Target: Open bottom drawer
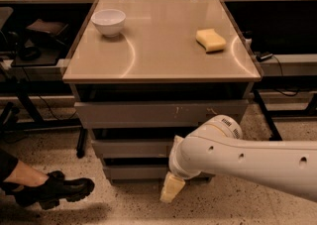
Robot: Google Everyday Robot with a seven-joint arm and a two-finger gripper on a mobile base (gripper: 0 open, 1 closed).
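Observation:
Three grey handleless drawers sit stacked under a tan table top [158,65]. The bottom drawer [131,172] is the narrowest, with a plain flat front, and looks closed. Above it are the mid-width drawer front [129,148] and the widest front [148,114] with pale scratch marks. My white arm [247,157] reaches in from the right, low in front of the drawers. My gripper [172,188] hangs pale and pointing down, just in front of the bottom drawer's right half, near the floor. The arm hides the right ends of the lower two drawers.
A white bowl [109,22] and a yellow sponge [210,39] lie on the table top. A person's black shoe [54,192] rests on the speckled floor at lower left. Dark shelving and cables flank the table on both sides.

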